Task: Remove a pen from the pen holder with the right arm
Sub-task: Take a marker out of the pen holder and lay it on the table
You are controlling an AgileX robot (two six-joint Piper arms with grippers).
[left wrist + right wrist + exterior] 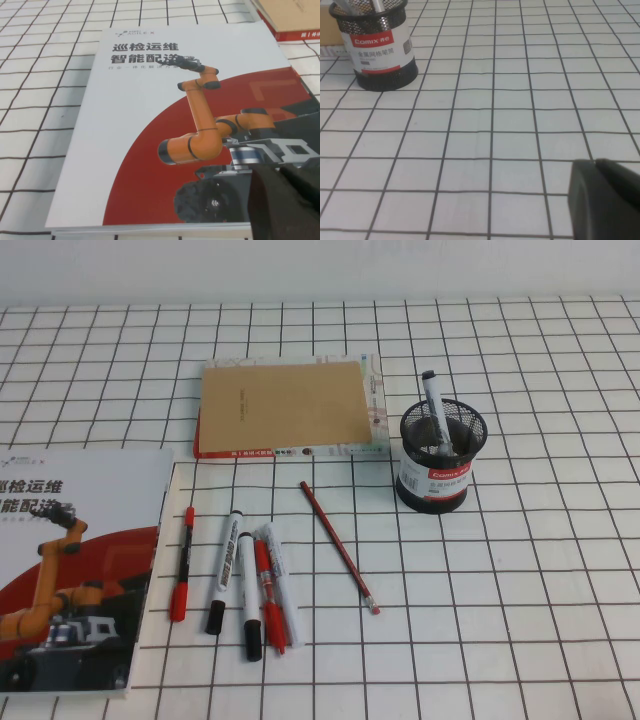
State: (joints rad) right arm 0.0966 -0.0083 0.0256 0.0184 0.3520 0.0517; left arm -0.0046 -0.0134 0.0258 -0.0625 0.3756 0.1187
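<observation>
The right gripper (595, 167) hangs low over bare checked table (540, 570) with its jaws pressed together and nothing between them. It is well apart from the pen holder (382, 55), which the right wrist view shows across several grid squares of open cloth. The black mesh pen holder (441, 465) stands upright, just beside the corner of a brown-covered book (290, 405), and a marker (433, 405) leans inside it with its black cap above the rim. By that, nothing of the task looks done: the approach, the grasp and the lift out are all left, and the jaws would have to part first. A red pencil (338, 545) and a cluster of markers (250, 585) lie loose on the table to the holder's left, but they are not what the task asks for. The left gripper (285, 200) hangs over a robot brochure (165, 125); whether it is open or closed I cannot tell. Neither arm appears in the high view.
</observation>
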